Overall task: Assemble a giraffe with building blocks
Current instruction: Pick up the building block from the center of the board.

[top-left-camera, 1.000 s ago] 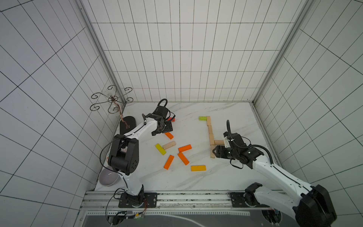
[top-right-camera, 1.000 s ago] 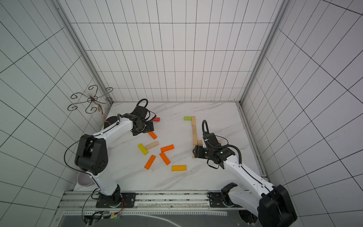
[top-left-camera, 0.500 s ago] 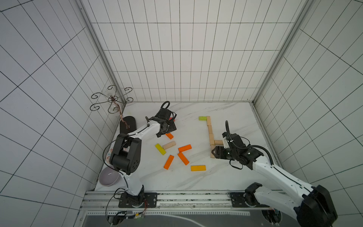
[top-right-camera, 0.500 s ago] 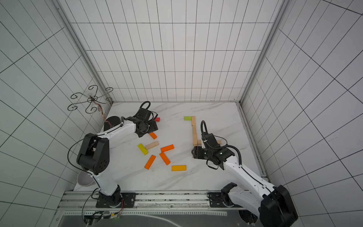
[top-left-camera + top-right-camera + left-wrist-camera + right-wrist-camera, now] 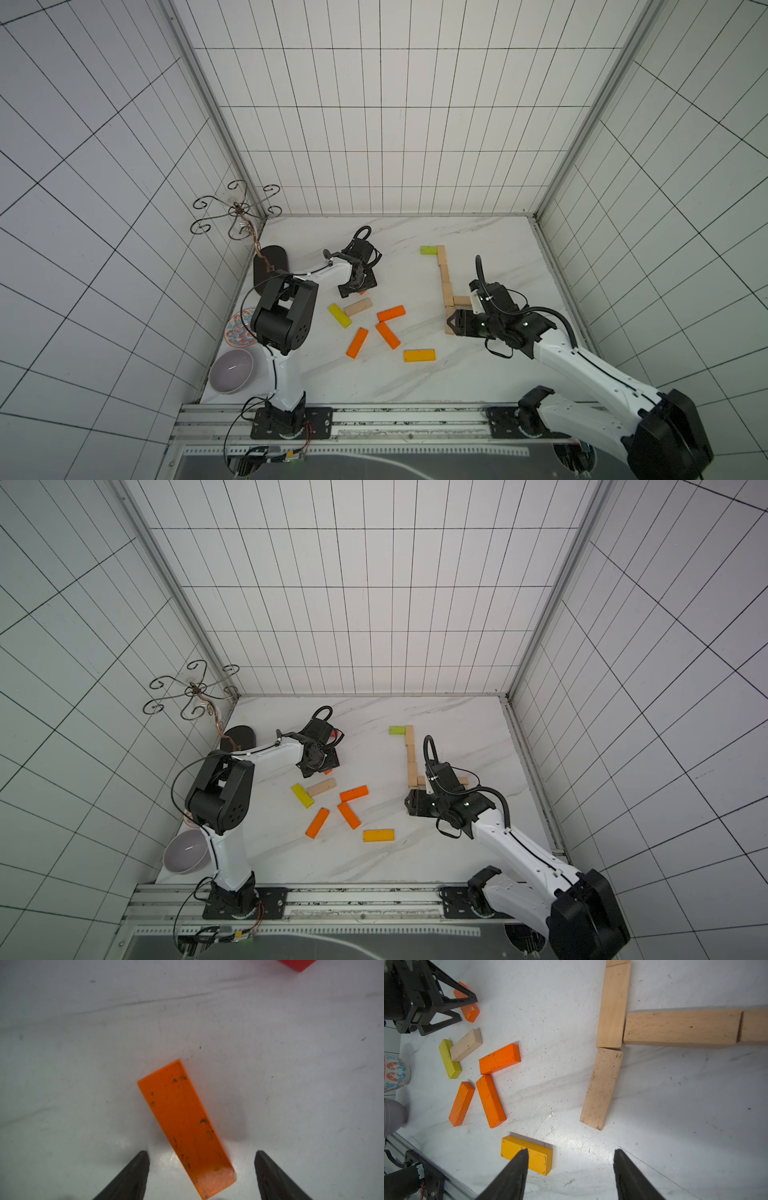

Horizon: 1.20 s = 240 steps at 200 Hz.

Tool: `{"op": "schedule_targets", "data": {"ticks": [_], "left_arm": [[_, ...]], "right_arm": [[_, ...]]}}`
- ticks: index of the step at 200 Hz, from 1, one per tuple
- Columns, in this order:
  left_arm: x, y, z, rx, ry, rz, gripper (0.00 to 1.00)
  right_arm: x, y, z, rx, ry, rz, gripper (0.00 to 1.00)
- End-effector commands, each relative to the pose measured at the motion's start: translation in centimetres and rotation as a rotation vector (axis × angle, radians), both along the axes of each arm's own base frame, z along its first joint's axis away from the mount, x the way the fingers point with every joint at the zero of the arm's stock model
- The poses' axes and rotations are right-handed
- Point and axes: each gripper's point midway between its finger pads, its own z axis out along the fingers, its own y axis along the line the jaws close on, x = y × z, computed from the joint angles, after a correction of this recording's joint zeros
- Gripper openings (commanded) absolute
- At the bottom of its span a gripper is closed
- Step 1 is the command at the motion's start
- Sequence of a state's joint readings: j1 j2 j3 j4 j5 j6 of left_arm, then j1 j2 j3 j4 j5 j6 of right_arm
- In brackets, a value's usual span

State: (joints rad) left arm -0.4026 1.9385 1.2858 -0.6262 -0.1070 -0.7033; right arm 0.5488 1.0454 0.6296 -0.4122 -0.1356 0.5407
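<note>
1. Toward the right edge of the white marble-patterned tabletop (image 5: 478,232), the giraffe is partly laid out flat. A line of pale natural wooden bars (image 5: 444,274) runs end to end from back to front. A lime green wooden block (image 5: 428,249) touches its back end; I take that for the head.
2. A crosswise pale bar (image 5: 681,1027) branches off the line toward the right edge, probably the start of the body. The front pale bar (image 5: 602,1088) lies slightly skewed, its end just beside the others.
3. The right gripper (image 5: 571,1150) hovers above the front end of that line, jaws wide apart with nothing between them.
4. The left gripper (image 5: 201,1152) is low over the back-left part of the tabletop. Its jaws stand apart on either side of a flat orange wooden bar (image 5: 182,1122), with a gap on each side, so the bar is not gripped. A red block (image 5: 297,964) lies a little beyond.
5. Loose in the middle lie three more orange bars (image 5: 390,313), a yellow-green bar (image 5: 339,315), a short pale bar (image 5: 357,307) and an amber-yellow bar (image 5: 419,355), the last nearest the front edge.
6. Judged from this, head and neck are placed; most of the body, the legs and any tail remain.
</note>
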Motion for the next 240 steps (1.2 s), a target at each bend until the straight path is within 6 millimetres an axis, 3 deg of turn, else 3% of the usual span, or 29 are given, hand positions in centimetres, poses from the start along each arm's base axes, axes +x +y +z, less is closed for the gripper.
{"op": "schedule_targets", "data": {"ticks": [1, 51, 87, 117, 159, 240], "left_arm": [[0.8, 0.6, 0.0, 0.048, -0.02, 0.025, 0.74], [1.1, 1.7, -0.6, 0.145, 0.005, -0.006, 0.42], [0.8, 1.5, -1.6, 0.148, 0.048, -0.071, 0.32], [0.3, 1.0, -1.8, 0.147, 0.076, -0.177, 0.29], [0.4, -1.7, -0.7, 0.129, 0.078, -0.408, 0.27], [4.5, -3.6, -0.9, 0.149, 0.113, -0.534, 0.22]], "right_arm": [[0.5, 0.4, 1.4, 0.006, -0.03, 0.009, 0.66], [0.5, 0.5, 1.0, 0.0, -0.028, 0.016, 0.66], [0.7, 0.5, 1.0, -0.002, -0.035, 0.013, 0.66], [0.7, 0.6, 0.8, -0.004, -0.023, 0.016, 0.66], [0.9, 0.7, 0.6, -0.003, -0.021, 0.016, 0.66], [1.6, 1.1, 0.7, -0.008, -0.021, 0.02, 0.66]]}}
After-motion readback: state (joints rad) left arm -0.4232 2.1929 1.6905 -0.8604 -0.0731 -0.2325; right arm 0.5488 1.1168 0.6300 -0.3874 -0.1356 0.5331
